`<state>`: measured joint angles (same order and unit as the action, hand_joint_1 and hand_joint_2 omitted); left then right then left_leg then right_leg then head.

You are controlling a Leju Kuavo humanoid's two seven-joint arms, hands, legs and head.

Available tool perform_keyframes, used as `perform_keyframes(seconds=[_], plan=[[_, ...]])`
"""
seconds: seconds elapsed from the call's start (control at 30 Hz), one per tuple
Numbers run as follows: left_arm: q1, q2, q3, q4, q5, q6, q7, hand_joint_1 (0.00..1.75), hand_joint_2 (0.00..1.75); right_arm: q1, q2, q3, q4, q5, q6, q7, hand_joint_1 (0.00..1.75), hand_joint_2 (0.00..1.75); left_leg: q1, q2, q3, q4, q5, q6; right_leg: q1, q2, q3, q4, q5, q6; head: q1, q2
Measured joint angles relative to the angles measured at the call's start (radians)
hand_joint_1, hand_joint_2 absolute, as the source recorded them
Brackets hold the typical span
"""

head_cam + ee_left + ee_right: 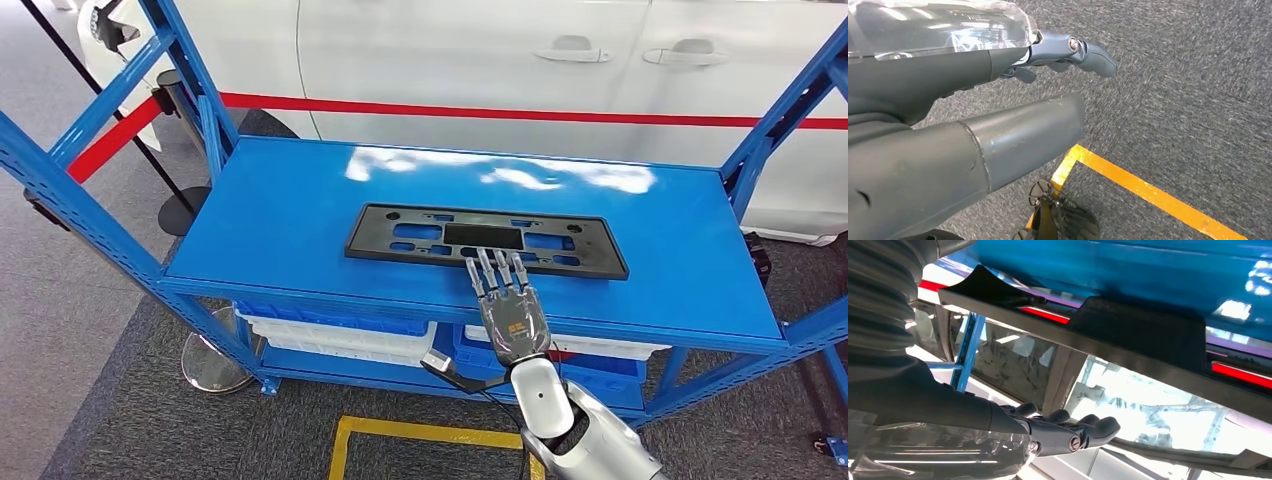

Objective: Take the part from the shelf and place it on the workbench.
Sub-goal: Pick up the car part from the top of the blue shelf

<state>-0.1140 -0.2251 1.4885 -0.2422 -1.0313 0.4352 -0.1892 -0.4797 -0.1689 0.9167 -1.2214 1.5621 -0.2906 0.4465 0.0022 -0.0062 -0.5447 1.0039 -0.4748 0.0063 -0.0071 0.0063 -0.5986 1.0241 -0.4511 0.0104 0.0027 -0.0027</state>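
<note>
Silver and grey, the right hand (512,312) reaches over the shelf's (260,235) front edge with fingers stretched flat and apart, grasping nothing; their tips lie at the near rim of the part (486,240), though contact is unclear. The black part lies flat mid-shelf, closer to the front edge. The left hand (1068,52) hangs over grey floor, open. The task is barely begun: grasp, lift and carry remain. Bare blue surface surrounds the part; blue corner posts frame both ends.
</note>
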Motion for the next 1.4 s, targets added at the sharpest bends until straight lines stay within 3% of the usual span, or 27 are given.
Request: perform_keyframes(seconds=[0.3, 0.47, 0.53, 0.6, 0.7, 0.73, 0.77, 0.87, 1.0, 1.03, 1.07, 1.1, 1.13, 1.17, 1.2, 1.23, 1.27, 1.3, 1.37, 1.4], plan=[[0.000, 0.000, 0.000, 0.000, 0.003, 0.000, 0.000, 0.00, 0.00, 0.003, 0.001, 0.000, 0.008, 0.000, 0.000, 0.000, 0.00, 1.75, -0.001, 0.000, 0.000, 0.002, -0.001, 0.001, -0.002, 0.000, 0.002, -0.002, 0.001, 0.001, 0.000, 0.000], [0.000, 0.001, 0.000, 0.000, 0.016, -0.011, -0.003, 0.00, 0.00, 0.006, 0.004, 0.002, 0.009, 0.000, -0.005, 0.002, 0.00, 1.75, -0.006, 0.000, -0.004, 0.002, -0.010, 0.022, -0.008, -0.001, 0.007, -0.003, 0.011, 0.017, -0.002, 0.000], [0.000, 0.001, 0.000, 0.000, 0.023, -0.016, -0.003, 0.00, 0.00, 0.008, 0.004, 0.004, 0.010, 0.000, -0.008, 0.003, 0.00, 1.75, -0.001, 0.000, 0.013, -0.017, -0.010, 0.034, -0.006, -0.001, 0.008, 0.011, 0.013, 0.024, -0.002, 0.000], [0.000, 0.001, 0.000, 0.000, 0.022, -0.017, -0.002, 0.00, 0.00, 0.007, 0.004, 0.004, 0.010, 0.000, -0.011, 0.003, 0.00, 1.75, 0.003, 0.000, 0.035, -0.028, -0.007, 0.040, -0.006, -0.001, -0.020, 0.063, -0.016, 0.029, 0.005, 0.000], [0.001, 0.002, 0.000, 0.000, 0.016, -0.017, 0.001, 0.00, 0.00, 0.013, 0.004, 0.007, 0.016, 0.000, -0.014, 0.003, 0.00, 1.75, 0.004, 0.000, 0.047, -0.030, -0.013, 0.039, -0.011, -0.001, -0.123, 0.227, -0.081, 0.037, 0.011, 0.000], [0.002, 0.003, 0.000, 0.000, 0.015, -0.017, 0.002, 0.00, 0.00, 0.016, 0.004, 0.009, 0.019, 0.000, -0.015, 0.003, 0.00, 1.75, 0.005, 0.000, 0.052, -0.029, -0.019, 0.037, -0.013, -0.001, -0.147, 0.252, -0.078, 0.039, 0.011, 0.000], [0.003, 0.003, 0.000, 0.000, 0.013, -0.017, 0.002, 0.00, 0.00, 0.018, 0.004, 0.011, 0.023, 0.000, -0.016, 0.003, 0.00, 1.75, 0.007, -0.002, 0.060, -0.029, -0.026, 0.032, -0.016, -0.002, -0.154, 0.241, -0.055, 0.042, 0.011, 0.000], [0.006, 0.003, 0.000, 0.002, 0.010, -0.017, 0.003, 0.00, 0.00, 0.019, 0.004, 0.014, 0.029, 0.000, -0.017, 0.004, 0.00, 1.75, 0.011, -0.004, 0.079, -0.027, -0.041, 0.023, -0.021, -0.004, -0.128, 0.155, 0.012, 0.043, 0.012, 0.000], [0.007, 0.003, 0.000, 0.002, 0.010, -0.017, 0.003, 0.00, 0.00, 0.019, 0.004, 0.014, 0.029, 0.000, -0.017, 0.004, 0.00, 1.75, 0.011, -0.004, 0.081, -0.027, -0.043, 0.022, -0.021, -0.004, -0.124, 0.145, 0.017, 0.043, 0.011, 0.000], [0.007, 0.003, 0.000, 0.002, 0.009, -0.017, 0.003, 0.00, 0.00, 0.021, 0.005, 0.016, 0.030, 0.000, -0.018, 0.004, 0.00, 1.75, 0.012, -0.004, 0.085, -0.027, -0.049, 0.019, -0.022, -0.006, -0.110, 0.107, 0.036, 0.043, 0.012, 0.000], [0.006, 0.003, -0.002, 0.002, 0.007, -0.016, 0.003, 0.00, 0.00, 0.027, 0.008, 0.020, 0.034, 0.000, -0.022, 0.004, 0.00, 1.75, 0.012, -0.002, 0.094, -0.028, -0.060, 0.009, -0.020, -0.006, -0.097, 0.072, 0.046, 0.035, 0.012, 0.000], [0.003, 0.004, -0.004, 0.003, 0.006, -0.015, 0.003, 0.00, 0.00, 0.038, 0.015, 0.026, 0.037, 0.000, -0.028, 0.003, 0.00, 1.75, 0.014, 0.000, 0.095, -0.002, -0.064, -0.004, -0.018, -0.005, -0.074, 0.036, 0.048, 0.020, 0.011, 0.000], [0.000, 0.005, -0.006, 0.003, 0.005, -0.014, 0.002, 0.00, 0.00, 0.052, 0.023, 0.034, 0.040, 0.000, -0.036, 0.000, 0.00, 1.75, 0.016, 0.003, 0.058, 0.073, -0.087, -0.019, -0.015, -0.003, -0.046, 0.002, 0.043, 0.001, 0.007, 0.000], [-0.003, 0.006, -0.008, 0.003, 0.005, -0.013, 0.002, 0.00, 0.00, 0.067, 0.032, 0.041, 0.043, 0.000, -0.043, -0.002, 0.00, 1.75, 0.017, 0.004, 0.006, 0.159, -0.114, -0.031, -0.011, 0.001, -0.029, 0.002, 0.020, -0.018, 0.002, 0.000], [-0.004, 0.006, -0.008, 0.003, 0.005, -0.013, 0.002, 0.00, 0.00, 0.079, 0.037, 0.045, 0.044, 0.000, -0.048, -0.004, 0.00, 1.75, 0.019, 0.004, -0.057, 0.249, -0.135, -0.037, -0.009, 0.004, -0.009, -0.001, 0.004, -0.029, -0.003, 0.000], [-0.003, 0.006, -0.008, 0.003, 0.005, -0.012, 0.002, 0.00, 0.00, 0.086, 0.040, 0.047, 0.045, 0.000, -0.051, -0.006, 0.00, 1.75, 0.019, 0.004, -0.113, 0.304, -0.155, -0.038, -0.007, 0.007, 0.003, -0.001, -0.006, -0.032, -0.006, 0.000], [-0.002, 0.006, -0.008, 0.003, 0.006, -0.012, 0.001, 0.00, 0.00, 0.090, 0.041, 0.047, 0.046, 0.000, -0.052, -0.007, 0.00, 1.75, 0.019, 0.004, -0.130, 0.294, -0.142, -0.035, -0.006, 0.009, 0.011, -0.001, -0.012, -0.032, -0.007, 0.000], [-0.001, 0.006, -0.008, 0.003, 0.006, -0.012, 0.001, 0.00, 0.00, 0.094, 0.043, 0.048, 0.047, 0.000, -0.052, -0.007, 0.00, 1.75, 0.018, 0.005, -0.127, 0.250, -0.104, -0.030, -0.004, 0.010, 0.019, -0.001, -0.018, -0.030, -0.007, 0.000], [-0.001, 0.006, -0.008, 0.003, 0.006, -0.011, 0.000, 0.00, 0.00, 0.098, 0.046, 0.048, 0.048, 0.000, -0.051, -0.009, 0.00, 1.75, 0.014, 0.009, -0.087, 0.114, -0.018, -0.015, 0.000, 0.012, 0.034, -0.001, -0.026, -0.025, -0.007, 0.000], [-0.002, 0.007, -0.008, 0.003, 0.005, -0.010, 0.000, 0.00, 0.00, 0.100, 0.048, 0.048, 0.050, 0.000, -0.051, -0.009, 0.00, 1.75, 0.011, 0.011, -0.069, 0.064, -0.009, -0.009, 0.001, 0.014, 0.039, -0.002, -0.028, -0.020, -0.007, 0.000]])
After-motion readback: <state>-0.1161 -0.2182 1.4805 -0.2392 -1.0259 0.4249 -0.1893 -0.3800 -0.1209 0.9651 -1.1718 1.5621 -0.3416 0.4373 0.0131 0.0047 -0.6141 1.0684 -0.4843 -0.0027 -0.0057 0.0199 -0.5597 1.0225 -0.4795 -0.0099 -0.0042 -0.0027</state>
